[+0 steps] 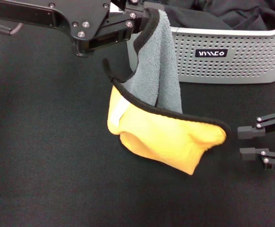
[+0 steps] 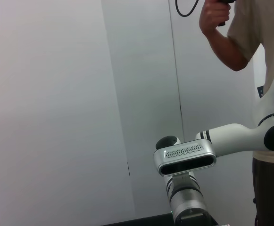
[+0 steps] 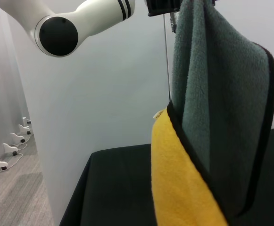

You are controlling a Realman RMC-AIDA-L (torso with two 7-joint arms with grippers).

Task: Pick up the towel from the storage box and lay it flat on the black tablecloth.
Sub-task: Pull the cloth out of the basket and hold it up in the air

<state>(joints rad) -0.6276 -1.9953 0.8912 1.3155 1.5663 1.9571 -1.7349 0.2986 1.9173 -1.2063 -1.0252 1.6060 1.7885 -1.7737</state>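
Observation:
My left gripper (image 1: 144, 21) is shut on the top edge of the towel (image 1: 161, 113) and holds it up in front of the storage box (image 1: 232, 59). The towel hangs folded, grey side above, yellow-orange side below, with a black trim. Its lower part hangs above the black tablecloth (image 1: 42, 156). My right gripper (image 1: 243, 142) is open at the right, its fingertips just beside the towel's lower right corner, apart from it. The right wrist view shows the hanging towel (image 3: 212, 141) close up, with the tablecloth (image 3: 118, 188) behind it. The left wrist view shows no towel.
Black clothing fabric (image 1: 222, 12) lies inside the storage box. The tablecloth covers the whole table in front and to the left. A person (image 2: 240, 33) stands beyond the table by a white wall.

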